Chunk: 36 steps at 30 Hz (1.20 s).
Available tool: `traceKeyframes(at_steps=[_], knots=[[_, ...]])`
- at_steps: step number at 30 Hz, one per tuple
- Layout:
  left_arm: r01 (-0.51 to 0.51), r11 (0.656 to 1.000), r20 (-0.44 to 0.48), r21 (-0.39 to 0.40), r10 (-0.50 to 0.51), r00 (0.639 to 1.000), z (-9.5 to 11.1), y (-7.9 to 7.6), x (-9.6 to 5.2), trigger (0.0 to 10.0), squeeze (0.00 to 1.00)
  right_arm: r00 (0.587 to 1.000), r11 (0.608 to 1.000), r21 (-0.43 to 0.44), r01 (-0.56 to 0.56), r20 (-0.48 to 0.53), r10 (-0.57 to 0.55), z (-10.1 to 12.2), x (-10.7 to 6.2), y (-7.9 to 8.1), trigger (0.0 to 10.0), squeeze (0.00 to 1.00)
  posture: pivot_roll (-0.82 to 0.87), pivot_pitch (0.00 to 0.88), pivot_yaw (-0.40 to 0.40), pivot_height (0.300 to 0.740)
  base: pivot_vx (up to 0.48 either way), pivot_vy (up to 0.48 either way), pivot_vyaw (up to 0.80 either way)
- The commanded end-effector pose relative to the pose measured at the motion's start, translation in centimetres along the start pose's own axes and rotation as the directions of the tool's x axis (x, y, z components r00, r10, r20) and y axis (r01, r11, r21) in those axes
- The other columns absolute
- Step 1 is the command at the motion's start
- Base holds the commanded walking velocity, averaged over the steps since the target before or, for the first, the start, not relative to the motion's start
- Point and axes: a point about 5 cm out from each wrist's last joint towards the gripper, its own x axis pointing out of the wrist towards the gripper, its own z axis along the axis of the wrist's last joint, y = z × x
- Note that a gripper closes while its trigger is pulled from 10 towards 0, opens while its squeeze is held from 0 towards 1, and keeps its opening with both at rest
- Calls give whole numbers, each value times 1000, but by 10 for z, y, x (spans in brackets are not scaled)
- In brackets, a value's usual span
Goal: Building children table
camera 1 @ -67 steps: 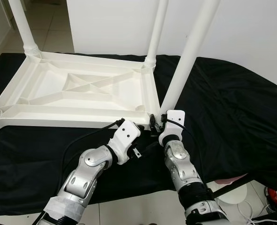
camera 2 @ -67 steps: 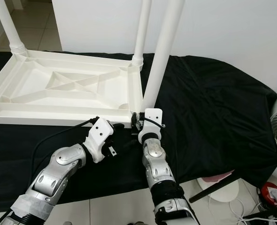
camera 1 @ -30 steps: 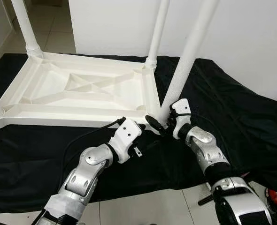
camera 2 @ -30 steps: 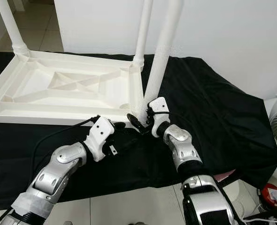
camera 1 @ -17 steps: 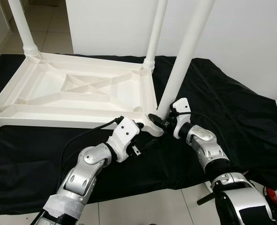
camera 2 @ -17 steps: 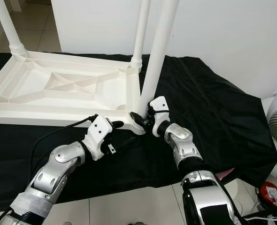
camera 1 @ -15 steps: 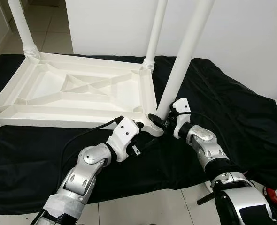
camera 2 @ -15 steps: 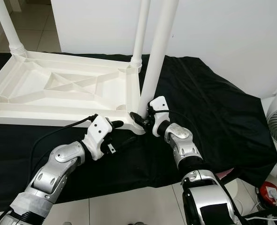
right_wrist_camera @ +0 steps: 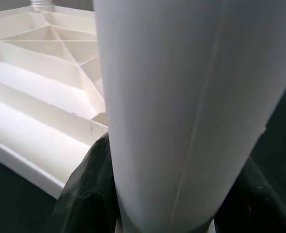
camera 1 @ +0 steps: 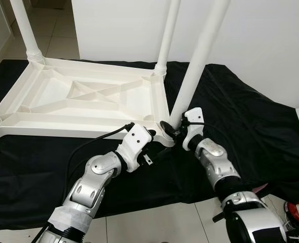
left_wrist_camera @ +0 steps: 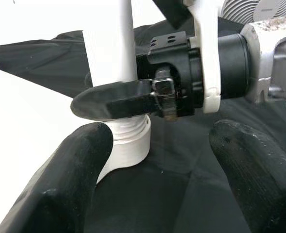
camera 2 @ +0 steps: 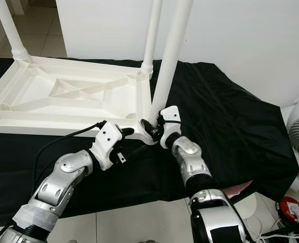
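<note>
Upturned white table (camera 1: 83, 101) on black cloth (camera 1: 240, 121)

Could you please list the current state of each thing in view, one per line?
Table top: upside down on the black cloth.
Near-right leg: upright at its corner socket, gripped near its base.
Far-right leg: upright in its socket.
Right gripper: shut on the near-right leg.
Left gripper: open, beside that corner.
</note>
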Motion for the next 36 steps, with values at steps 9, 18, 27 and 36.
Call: traceKeyframes(at_steps=[9, 18, 27, 36], knots=[[-8, 1000, -3, -2, 8, 1000, -3, -5, 6, 10000, 0, 948, 949, 21, 316, -54, -314, -15, -14, 17, 10000, 0, 71, 32, -107, 740, 0, 0, 0], [-3, 1000, 2, -6, 3, 1000, -2, -7, 8, 10000, 0, 942, 939, 76, 336, -52, -333, -11, -19, 36, 10000, 0, 66, 33, -109, 740, 0, 0, 0], [-11, 1000, -2, -6, 11, 1000, -4, -6, 6, 10000, 0, 947, 943, 85, 321, -32, -320, -7, -25, 34, 10000, 1000, 80, 27, -116, 740, 0, 0, 0], [-9, 1000, -1, -1, 9, 1000, -3, -5, 6, 10000, 0, 953, 950, 85, 302, -13, -302, -4, -32, 22, 10000, 1000, 81, 17, -116, 740, 0, 0, 0]])
